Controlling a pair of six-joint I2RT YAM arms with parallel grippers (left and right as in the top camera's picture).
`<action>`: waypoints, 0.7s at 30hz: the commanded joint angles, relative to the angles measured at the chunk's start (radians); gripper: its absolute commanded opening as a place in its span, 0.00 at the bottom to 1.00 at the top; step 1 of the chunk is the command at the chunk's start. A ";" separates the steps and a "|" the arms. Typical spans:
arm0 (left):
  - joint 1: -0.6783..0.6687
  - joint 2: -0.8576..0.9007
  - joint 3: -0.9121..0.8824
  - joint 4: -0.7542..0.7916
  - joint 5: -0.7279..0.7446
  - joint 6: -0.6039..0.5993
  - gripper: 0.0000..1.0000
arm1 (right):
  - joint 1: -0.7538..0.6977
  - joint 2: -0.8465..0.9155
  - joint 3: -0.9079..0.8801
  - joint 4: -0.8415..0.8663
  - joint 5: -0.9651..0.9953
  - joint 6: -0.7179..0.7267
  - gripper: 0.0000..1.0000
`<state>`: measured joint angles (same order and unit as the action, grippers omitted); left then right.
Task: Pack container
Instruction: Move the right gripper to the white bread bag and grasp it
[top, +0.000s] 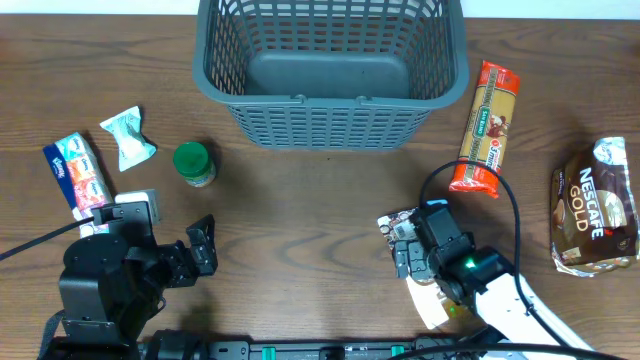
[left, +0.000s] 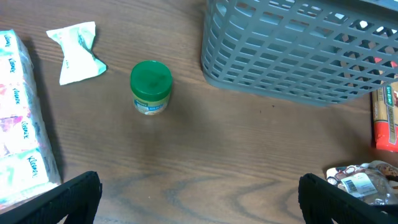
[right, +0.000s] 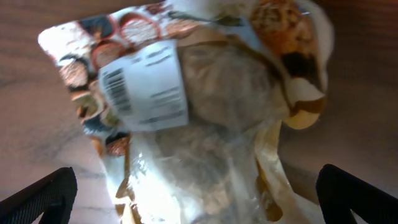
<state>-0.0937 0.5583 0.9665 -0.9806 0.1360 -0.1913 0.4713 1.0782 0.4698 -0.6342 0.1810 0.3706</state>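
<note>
Grey lattice plastic basket (top: 330, 125) at 12 o'clock, Nescafé Gold pouch (top: 595, 205) at 3, Kleenex pack (left: 18, 124) at 9, left gripper (top: 205, 246) wide open, empty, right gripper (top: 399, 245) wide open over crinkly barcoded bag (right: 205, 93).

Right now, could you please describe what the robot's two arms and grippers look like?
Both arms are mostly black. The left arm has a trailing black cable and a pale box at its wrist. The right arm has a white link, a small green light and a looping black cable. The left gripper and right gripper are black too.
</note>
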 joint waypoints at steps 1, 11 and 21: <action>-0.003 -0.001 0.014 0.002 0.009 -0.012 0.98 | -0.070 0.036 -0.008 0.022 -0.059 -0.037 0.99; -0.003 -0.001 0.014 0.002 0.009 -0.012 0.98 | -0.191 0.183 -0.010 0.088 -0.111 -0.100 0.99; -0.003 -0.001 0.014 0.017 0.009 -0.013 0.99 | -0.191 0.209 -0.009 0.127 -0.156 -0.141 0.31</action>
<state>-0.0937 0.5583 0.9665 -0.9703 0.1356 -0.1913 0.2848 1.2671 0.4713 -0.5030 0.0441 0.2390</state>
